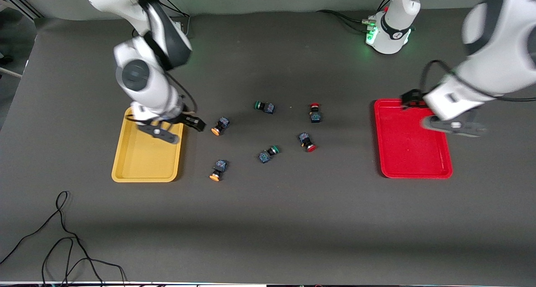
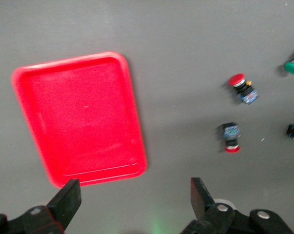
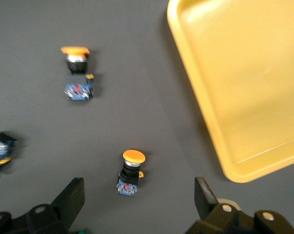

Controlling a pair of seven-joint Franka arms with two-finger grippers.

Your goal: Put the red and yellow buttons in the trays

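Front view: both claws are hanging released over tray edges.
Right claw (image 1: 161, 133) over yellow tray (image 1: 144, 163); left claw (image 1: 454, 126) over red tray (image 1: 412, 157); buttons (image 1: 310, 144) are lying between.

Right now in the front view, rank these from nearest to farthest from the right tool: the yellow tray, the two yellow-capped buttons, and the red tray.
1. Yellow tray: the right tool hangs over it.
2. Yellow button beside that tray, farther from the front camera.
3. Yellow button nearer the front camera.
4. Red tray, at the left arm's end.
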